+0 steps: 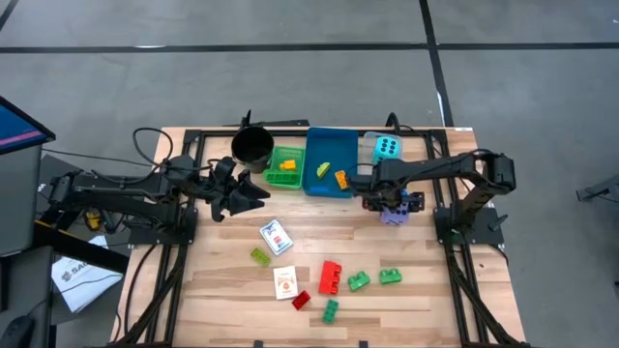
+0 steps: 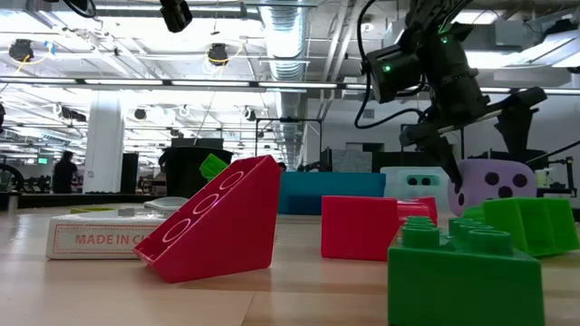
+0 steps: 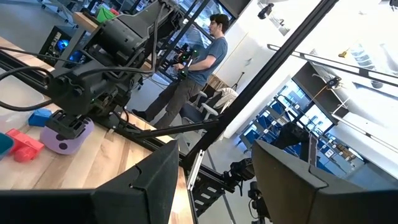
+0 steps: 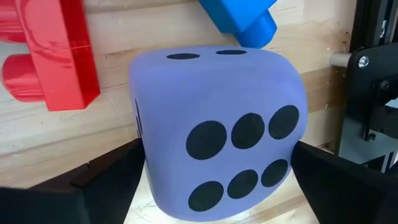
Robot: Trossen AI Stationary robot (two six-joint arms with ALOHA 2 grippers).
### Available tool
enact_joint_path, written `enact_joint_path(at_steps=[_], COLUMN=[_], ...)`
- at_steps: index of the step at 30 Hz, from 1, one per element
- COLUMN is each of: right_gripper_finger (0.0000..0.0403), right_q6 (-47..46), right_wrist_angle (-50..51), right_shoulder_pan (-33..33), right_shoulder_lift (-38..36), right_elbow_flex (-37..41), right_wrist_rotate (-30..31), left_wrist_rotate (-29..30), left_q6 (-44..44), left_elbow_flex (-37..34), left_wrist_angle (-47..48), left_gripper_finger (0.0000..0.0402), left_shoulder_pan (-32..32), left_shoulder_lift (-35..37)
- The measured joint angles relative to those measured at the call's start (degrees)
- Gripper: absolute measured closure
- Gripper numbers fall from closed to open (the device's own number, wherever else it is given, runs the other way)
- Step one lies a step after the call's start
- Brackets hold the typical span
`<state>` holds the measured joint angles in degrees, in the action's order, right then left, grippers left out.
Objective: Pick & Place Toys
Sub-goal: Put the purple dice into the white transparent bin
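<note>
Right gripper point(image 1: 392, 208) sits low over the purple die point(image 1: 393, 215) at the right side of the tabletop point(image 1: 222, 290), fingers spread wide, one on each side of the die; whether they touch it cannot be told. Right wrist view shows the purple die point(image 4: 217, 149) between the two dark fingers, six-pip face toward the camera, with a red brick point(image 4: 53, 56) and a blue brick point(image 4: 239, 22) just beyond it on the wood. Left gripper point(image 1: 253, 196) hovers near the black cup point(image 1: 252, 147), jaws partly apart and holding nothing. Dice counted: two, the cyan die point(image 1: 387, 148) resting beside the blue tray point(image 1: 329, 184). Card packs: two, white card pack point(image 1: 276, 237) and a second card pack point(image 1: 285, 282) nearer the front. Front cluster in the high view: two red bricks, three green, one yellow-green. Green tray point(image 1: 284, 166) holds an orange piece; the blue tray holds a yellow-green and an orange piece. Low view shows the purple die point(image 2: 494, 186) resting on the table surface, under the arm. Left wrist view shows a person point(image 3: 193, 68) standing in the room beyond.
</note>
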<state>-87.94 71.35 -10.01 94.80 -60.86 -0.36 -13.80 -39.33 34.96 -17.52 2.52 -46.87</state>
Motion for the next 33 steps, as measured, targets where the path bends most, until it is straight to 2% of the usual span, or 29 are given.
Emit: enact_joint_path(at_steps=[7,12,18,22,27,33], right_gripper_finger=[0.0021,0.0022,0.0024,0.0047,0.0104,0.011], right_q6=[2.3,3.0,2.8,2.7,2.7,2.8], right_wrist_angle=[-0.3,-2.4,-2.6,-2.8,-2.4,-0.7], right_shoulder_pan=[-1.5,-1.6,-1.6,-2.0,-2.0,-1.9], right_shoulder_lift=[0.0,-0.5,-0.4,-0.4,-0.4,0.1], right_elbow_flex=[1.1,3.8,3.7,3.7,3.3,1.2], right_wrist_rotate=[0.6,-1.5,-0.3,-0.3,0.0,0.9], left_wrist_rotate=[0.0,0.0,0.0,0.0,0.0,0.0], left_q6=[-0.1,-0.1,-0.1,-0.1,-0.1,-0.2], left_elbow_flex=[0.0,0.0,0.0,0.0,0.0,0.0], left_wrist_angle=[0.0,0.0,0.0,0.0,0.0,0.0], left_gripper_finger=[0.0204,0.0204,0.0204,0.0204,0.0204,0.0204], left_shoulder_pan=[0.0,0.0,0.0,0.0,0.0,0.0], left_shoulder_lift=[0.0,0.0,0.0,0.0,0.0,0.0])
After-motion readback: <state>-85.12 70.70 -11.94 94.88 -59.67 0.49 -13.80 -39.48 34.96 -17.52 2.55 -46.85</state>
